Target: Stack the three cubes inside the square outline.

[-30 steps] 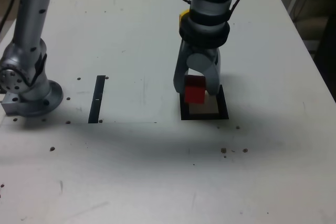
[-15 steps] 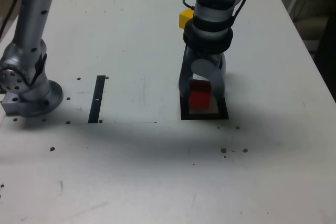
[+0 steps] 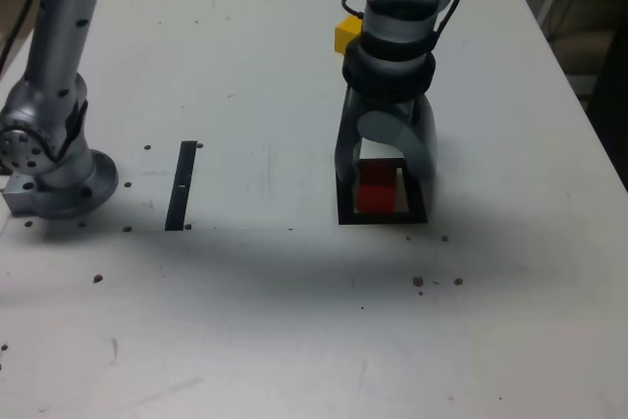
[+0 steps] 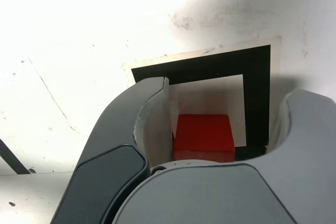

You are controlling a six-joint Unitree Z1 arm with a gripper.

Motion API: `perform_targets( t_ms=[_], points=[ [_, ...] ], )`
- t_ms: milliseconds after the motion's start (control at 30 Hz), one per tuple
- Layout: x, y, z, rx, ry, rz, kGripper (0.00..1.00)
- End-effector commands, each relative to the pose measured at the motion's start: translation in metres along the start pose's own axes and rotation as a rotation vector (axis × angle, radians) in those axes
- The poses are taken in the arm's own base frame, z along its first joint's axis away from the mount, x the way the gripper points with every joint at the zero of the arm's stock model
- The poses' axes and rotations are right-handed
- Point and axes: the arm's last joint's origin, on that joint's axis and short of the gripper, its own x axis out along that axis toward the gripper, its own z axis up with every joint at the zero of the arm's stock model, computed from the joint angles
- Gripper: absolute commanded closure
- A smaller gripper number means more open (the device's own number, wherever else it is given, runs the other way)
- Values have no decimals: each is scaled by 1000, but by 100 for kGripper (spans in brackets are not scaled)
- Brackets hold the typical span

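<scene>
The red cube point(image 3: 376, 188) rests on the pale centre of the square outline point(image 3: 383, 216). My gripper point(image 3: 385, 182) stands straight over it, jaws spread to either side of the cube and open. In the wrist view the red cube point(image 4: 205, 135) sits inside the square outline point(image 4: 210, 66), close to one finger point(image 4: 152, 108) and well apart from the other, between the tips of my gripper point(image 4: 226, 103). A yellow cube point(image 3: 346, 34) lies on the table behind the arm, partly hidden by it.
A thin black strip point(image 3: 182, 185) lies on the white table point(image 3: 245, 321) at the exterior view's left of the outline. A grey metal column and round base point(image 3: 54, 169) stand at the far left. Dark specks dot the tabletop.
The gripper lowered the red cube into the outline, then its jaws spread apart and let the cube go. The cube now sits on the pale centre.
</scene>
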Motion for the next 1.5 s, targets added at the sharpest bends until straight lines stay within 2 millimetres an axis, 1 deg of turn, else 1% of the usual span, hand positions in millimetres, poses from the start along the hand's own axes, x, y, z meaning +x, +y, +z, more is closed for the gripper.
perform_targets(
  t_ms=[0, 167, 333, 533, 800, 1233, 1467],
  points=[
    [-7, 4, -6, -9, -14, 11, 1],
    [-21, 16, -20, -43, -23, 50, 1],
    [-30, 35, -32, -79, -13, 80, 1],
    [-35, 66, -46, -127, 5, 87, 1],
    [-44, 113, -62, -200, 11, 78, 1],
    [-52, 182, -73, -322, -13, 58, 1],
    [-46, 216, -71, -348, -2, 49, 1]
  ],
)
